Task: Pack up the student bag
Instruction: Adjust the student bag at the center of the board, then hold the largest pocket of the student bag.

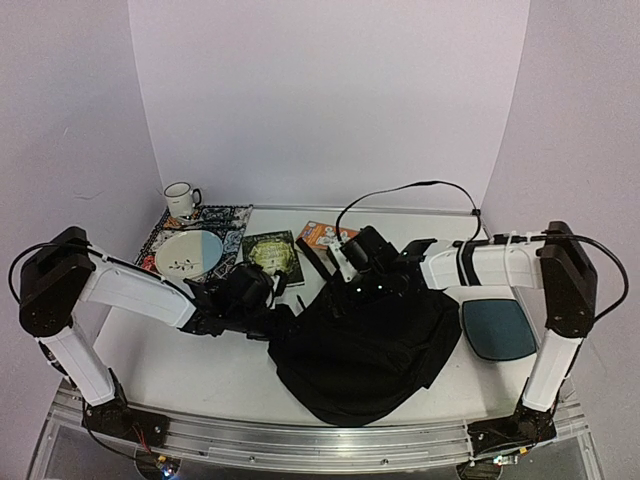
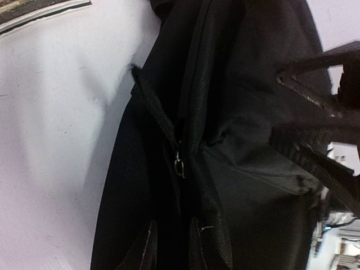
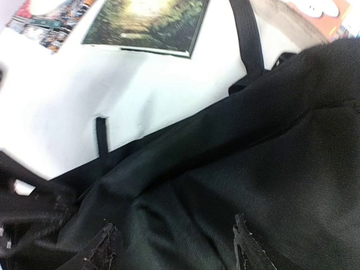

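Note:
The student bag [image 1: 365, 350] is a large black fabric backpack lying slumped in the middle of the table, its straps trailing toward the books. My left gripper [image 1: 280, 312] is at the bag's left edge. In the left wrist view its jaws [image 2: 164, 236] stand narrow, pinched on a fold of the bag [image 2: 236, 169] just below a metal zipper pull [image 2: 179, 166]. My right gripper [image 1: 352, 288] hovers over the bag's far edge. In the right wrist view it [image 3: 177, 242] is open, fingers wide apart above the black fabric [image 3: 253, 157].
A green book [image 1: 272, 252] and an orange book [image 1: 325, 235] lie behind the bag. A plate [image 1: 188, 252] rests on a patterned mat [image 1: 230, 222], with a white mug [image 1: 182, 198] at the back left. A dark-teal pad [image 1: 497, 328] lies to the bag's right.

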